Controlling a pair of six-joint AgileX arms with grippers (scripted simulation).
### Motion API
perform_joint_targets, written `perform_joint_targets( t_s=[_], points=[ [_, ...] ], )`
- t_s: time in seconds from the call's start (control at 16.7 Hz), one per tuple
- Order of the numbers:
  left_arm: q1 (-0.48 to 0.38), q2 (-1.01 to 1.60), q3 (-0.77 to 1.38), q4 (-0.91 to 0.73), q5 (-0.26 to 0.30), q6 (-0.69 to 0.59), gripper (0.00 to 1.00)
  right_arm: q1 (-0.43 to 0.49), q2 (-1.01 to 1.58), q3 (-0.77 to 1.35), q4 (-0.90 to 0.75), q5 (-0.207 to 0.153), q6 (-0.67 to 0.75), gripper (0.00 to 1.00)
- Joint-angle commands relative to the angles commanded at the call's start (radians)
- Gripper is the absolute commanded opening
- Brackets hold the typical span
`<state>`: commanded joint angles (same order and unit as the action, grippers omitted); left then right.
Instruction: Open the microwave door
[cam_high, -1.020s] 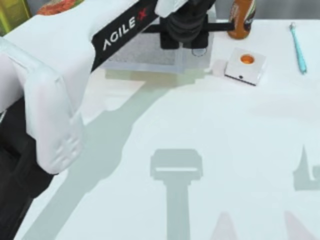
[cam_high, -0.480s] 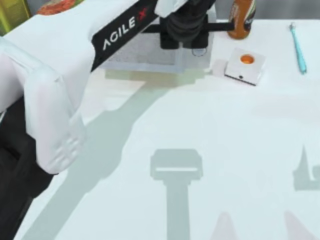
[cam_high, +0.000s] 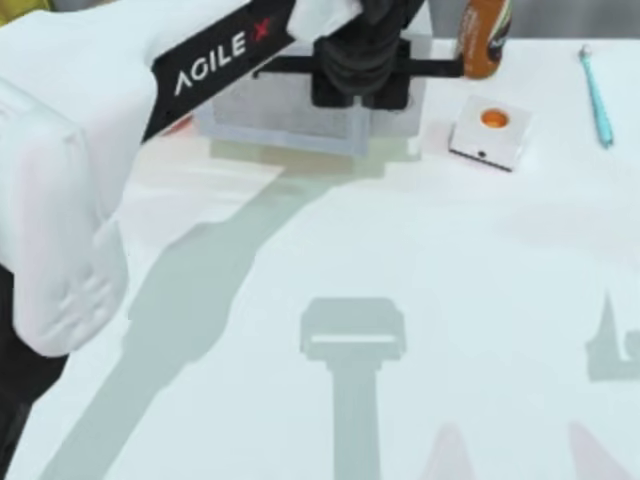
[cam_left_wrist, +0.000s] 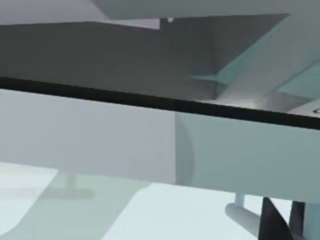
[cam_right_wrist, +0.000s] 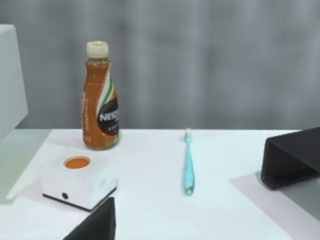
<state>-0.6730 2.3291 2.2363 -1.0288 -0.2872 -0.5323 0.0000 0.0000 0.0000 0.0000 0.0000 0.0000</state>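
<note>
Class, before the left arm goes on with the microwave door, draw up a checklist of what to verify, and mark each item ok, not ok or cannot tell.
1. Left claw at the microwave front: ok.
2. Left claw's grip on the door: cannot tell, the arm hides it.
3. How far the door is open: cannot tell.
4. Cube, bottle and toothbrush stand to the right, clear of the arm: ok.
5. Right arm out of the way: ok, absent from the top view.

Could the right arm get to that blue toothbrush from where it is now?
Probably yes. The blue toothbrush lies alone on bare table at the right side, apart from the orange bottle and the small white cube, and nothing stands in front of it in the right wrist view.
</note>
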Motion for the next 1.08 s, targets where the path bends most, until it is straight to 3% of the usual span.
perform_joint_targets(
  t_s=[1.08],
  points=[
    [0.0, -0.011, -0.017, 0.01, 0.003, 0.007, 0.0, 0.0, 0.0, 0.0, 0.0, 0.0, 0.0, 1.0]
  ],
)
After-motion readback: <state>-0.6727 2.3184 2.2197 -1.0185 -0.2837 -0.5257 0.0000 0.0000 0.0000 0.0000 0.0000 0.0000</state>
